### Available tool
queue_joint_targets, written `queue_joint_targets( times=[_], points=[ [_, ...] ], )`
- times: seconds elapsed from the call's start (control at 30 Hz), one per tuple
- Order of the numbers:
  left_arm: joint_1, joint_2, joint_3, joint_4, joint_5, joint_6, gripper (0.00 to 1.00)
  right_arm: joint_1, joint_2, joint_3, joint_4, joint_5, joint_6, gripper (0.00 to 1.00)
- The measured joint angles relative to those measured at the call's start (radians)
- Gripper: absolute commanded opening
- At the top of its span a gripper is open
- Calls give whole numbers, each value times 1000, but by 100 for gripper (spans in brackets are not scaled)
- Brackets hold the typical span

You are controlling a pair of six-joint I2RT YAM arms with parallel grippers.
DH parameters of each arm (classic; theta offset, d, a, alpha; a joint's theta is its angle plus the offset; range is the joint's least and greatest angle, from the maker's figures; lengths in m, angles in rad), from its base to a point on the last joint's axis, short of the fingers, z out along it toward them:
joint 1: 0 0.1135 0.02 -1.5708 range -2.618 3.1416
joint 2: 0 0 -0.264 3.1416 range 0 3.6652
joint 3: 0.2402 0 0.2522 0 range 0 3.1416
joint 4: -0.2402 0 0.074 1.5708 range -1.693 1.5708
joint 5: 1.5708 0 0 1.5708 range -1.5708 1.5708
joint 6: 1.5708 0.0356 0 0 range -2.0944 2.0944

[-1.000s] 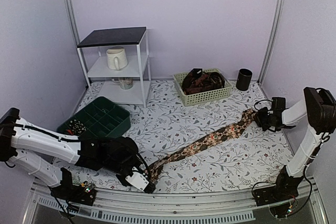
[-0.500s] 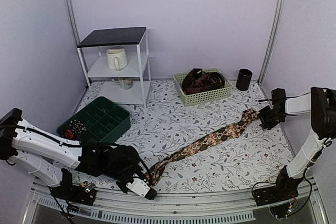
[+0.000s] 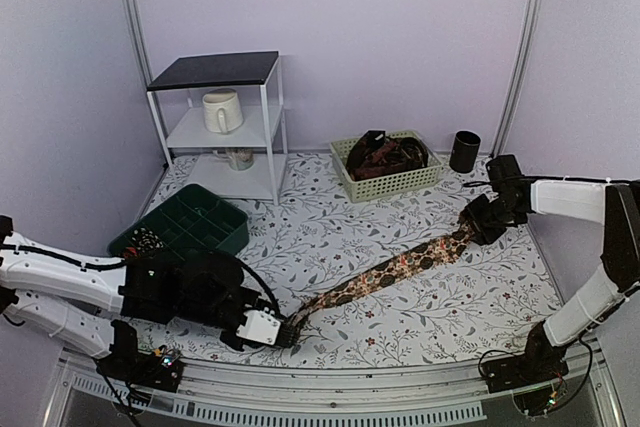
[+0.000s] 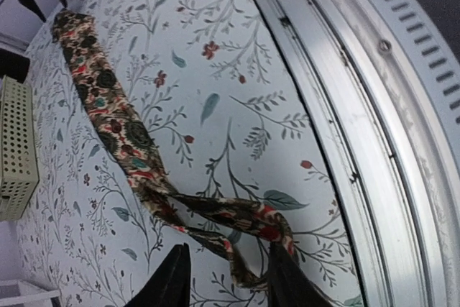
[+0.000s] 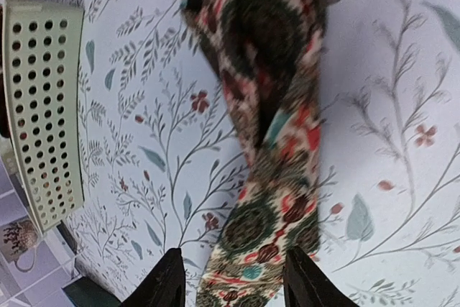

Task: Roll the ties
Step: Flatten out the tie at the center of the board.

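Table (image 3: 420, 332), floral-print cover.
White shelf unit (image 3: 215, 71) at 10 o'clock; cream mug (image 3: 221, 111) on middle tier.
Patterned tie (image 3: 400, 267), unrolled, flat on table, diagonal from 7 o'clock to 3 o'clock, twisted near narrow end.
Green compartment tray (image 3: 205, 219) at 9 o'clock; small dark items (image 3: 147, 240) in a near-left compartment.
Pale perforated basket (image 3: 392, 185) at 1 o'clock; bundle of dark ties (image 3: 385, 155) inside.
Black cup (image 3: 464, 151) at 2 o'clock, contents unseen.
Left gripper (image 4: 228, 267), fingers parted astride narrow end, not pinching.
Right gripper (image 5: 233, 267), fingers spread above wide end, gripping nothing.
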Motion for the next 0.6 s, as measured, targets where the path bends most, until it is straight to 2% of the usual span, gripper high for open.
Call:
queue_joint_targets(
  times=[0.23, 0.37, 0.6],
  points=[
    [69, -52, 26, 59, 61, -150, 36, 143, 138, 145, -77, -3, 98, 50],
    [70, 14, 45, 75, 61, -211, 34, 167, 227, 212, -121, -5, 142, 50],
    [71, 148, 57, 64, 57, -250, 34, 169, 273, 217, -187, 3, 188, 50]
  ],
)
